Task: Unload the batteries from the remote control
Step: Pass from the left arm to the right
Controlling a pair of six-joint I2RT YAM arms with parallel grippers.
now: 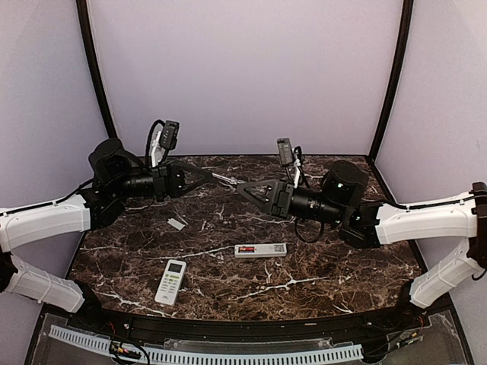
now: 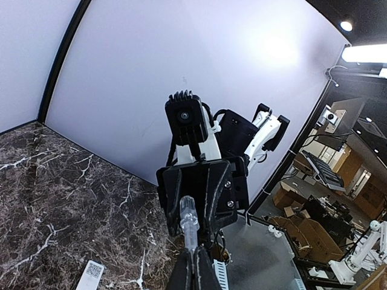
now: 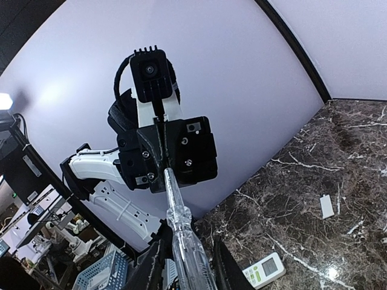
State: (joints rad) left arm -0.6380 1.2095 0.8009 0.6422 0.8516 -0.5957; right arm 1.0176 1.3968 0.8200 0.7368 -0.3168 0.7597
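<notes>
Lavender walls (image 1: 243,76) close in a dark marble table (image 1: 342,266), over whose far half both arms reach toward each other. The left gripper (image 1: 210,176) points right with its jaws pressed together on the thin metal shaft of a screwdriver (image 1: 224,179). The right gripper (image 1: 240,187) faces it, jaws parted to either side of the tool's clear handle; in the right wrist view a thin gap shows beside the handle, so it is flanked, not pinched. On the near half of the table lies a white remote with a screen (image 1: 170,281). Just beyond it and to the right, a slimmer remote (image 1: 260,250) lies back up with its compartment uncovered. A small flat white cover (image 1: 176,223) lies apart, below the left gripper. The red battery (image 1: 245,249) sits inside the slim remote's open compartment.
</notes>
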